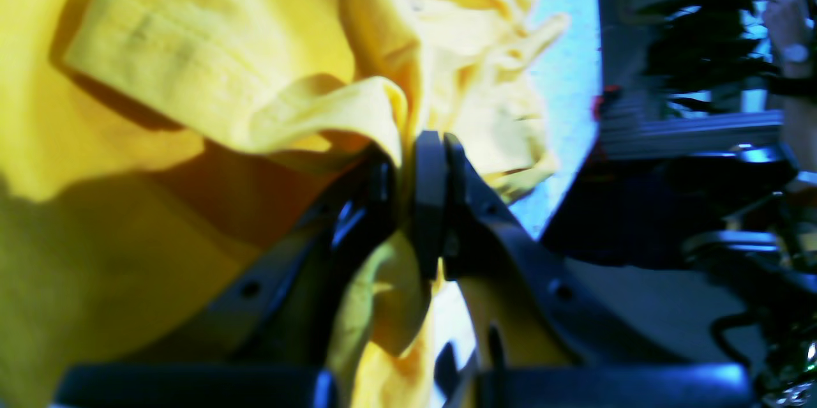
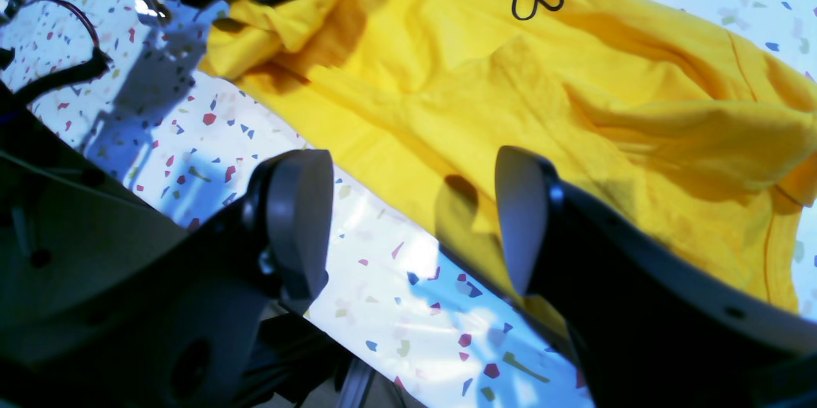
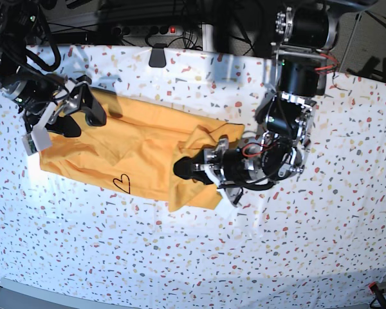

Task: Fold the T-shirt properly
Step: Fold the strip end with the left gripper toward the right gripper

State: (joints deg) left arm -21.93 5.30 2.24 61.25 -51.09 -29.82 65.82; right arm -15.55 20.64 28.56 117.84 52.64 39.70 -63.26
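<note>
The orange-yellow T-shirt lies spread and rumpled on the speckled table, its black heart outline near the front hem. My left gripper is shut on a bunched fold of the T-shirt at its right end; cloth is squeezed between the fingers and hangs below them. My right gripper is open high above the T-shirt's edge, one finger over cloth, the other over bare table, nothing between them. In the base view the right gripper hovers at the shirt's left end.
The table's white speckled cover runs under the right gripper. A power strip and cables lie beyond the far table edge. The left arm's body stands right of the shirt. A dark clip sits at the far edge.
</note>
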